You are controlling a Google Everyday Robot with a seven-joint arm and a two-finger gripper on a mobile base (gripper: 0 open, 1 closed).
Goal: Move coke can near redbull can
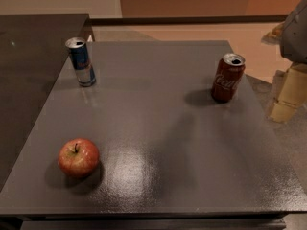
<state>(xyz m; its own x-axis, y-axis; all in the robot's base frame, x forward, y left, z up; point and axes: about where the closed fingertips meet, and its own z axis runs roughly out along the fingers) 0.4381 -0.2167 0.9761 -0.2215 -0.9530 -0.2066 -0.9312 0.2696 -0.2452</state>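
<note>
Red aluminium with white script and a silver top, the coke can (228, 78) stands upright on the right part of the glossy grey tabletop (158, 128), close to its right edge. It is well apart from the slim blue-and-silver redbull can (81, 62), which stands upright near the far left corner. A round red apple (78, 157) rests at the near left, off the line between the two cans, so I judge it no obstacle. In this one camera view the pale gripper (289, 96) hangs beyond the right edge, near the coke can but not touching it. It is fully parted. Its place suggests an approach from the right, the carry not yet begun.
</note>
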